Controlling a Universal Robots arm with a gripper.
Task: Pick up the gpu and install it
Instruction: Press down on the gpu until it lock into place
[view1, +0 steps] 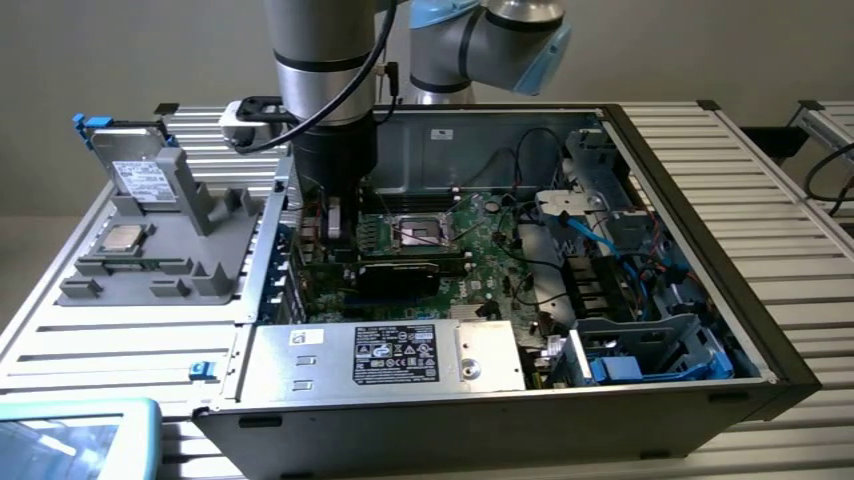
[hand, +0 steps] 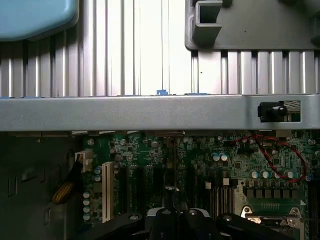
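- The robot arm's gripper (view1: 334, 205) is lowered inside the open computer case (view1: 694, 250), over the motherboard (hand: 200, 165).
- The gpu (view1: 407, 272) appears seated across the motherboard's slots, just beside the gripper.
- Whether the gripper is open or closed cannot be told.
- Judged step: the install itself; the card must sit level.

An open computer case (view1: 747, 300) lies on a ribbed metal desk (view1: 787, 190). Inside it sit a green motherboard (view1: 494, 260) with its CPU socket (view1: 424, 232), blue cables (view1: 601, 235), a blue drive cage (view1: 654, 350) and a power supply (view1: 387, 355) bearing a label. At the exterior view's left, a grey fixture (view1: 160, 250) holds a drive (view1: 134, 160) and a CPU (view1: 124, 237). A blue-rimmed screen (view1: 74, 440) sits at the near corner. In the wrist view, red wires (hand: 280, 155) loop over the motherboard (hand: 200, 155) near the CPU socket.
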